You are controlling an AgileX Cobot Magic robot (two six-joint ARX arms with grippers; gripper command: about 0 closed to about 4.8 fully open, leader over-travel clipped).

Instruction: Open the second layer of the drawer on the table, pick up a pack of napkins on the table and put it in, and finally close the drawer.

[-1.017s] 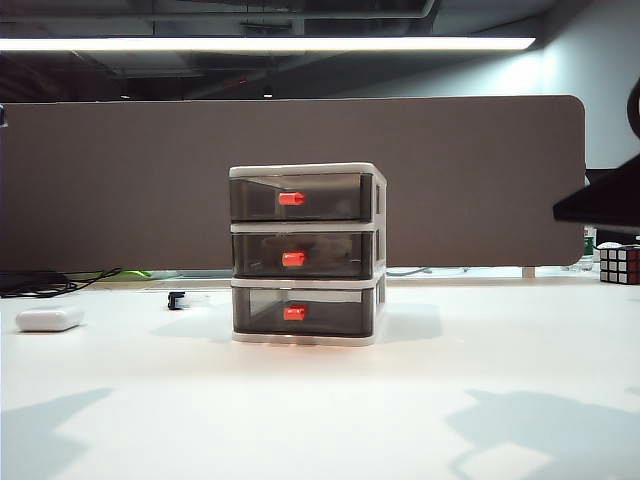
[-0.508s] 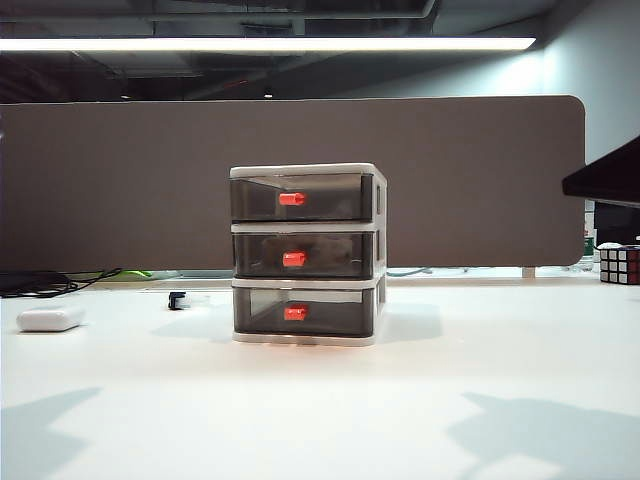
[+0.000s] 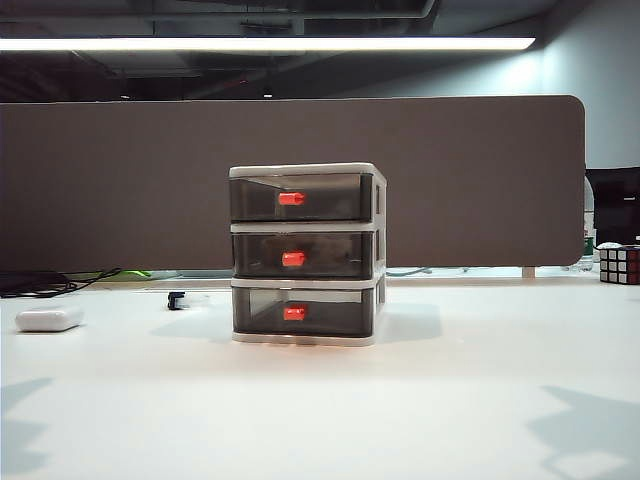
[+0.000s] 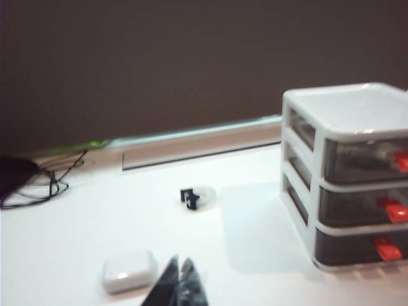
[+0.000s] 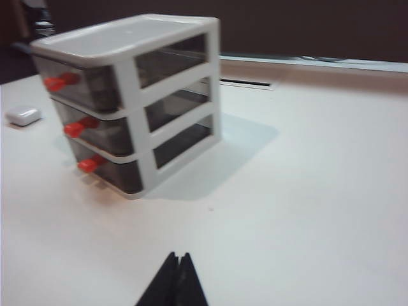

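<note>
The white-framed 3-tier drawer unit point(image 3: 306, 254) stands at frame centre on the plain white table point(image 3: 420, 400), all 3 smoky grey drawers shut. The middle drawer's red-orange handle point(image 3: 293, 259) faces the camera. Left gripper point(image 4: 179, 286) and right gripper point(image 5: 178, 284) are both closed, empty, well short of it. No purple-topped napkin pack is visible.

drawer point(image 3: 306, 254) mid-table point(image 3: 400, 400), rounded case point(image 3: 48, 319) far left (well apart), puzzle cube point(image 3: 619, 264) far right behind
</note>
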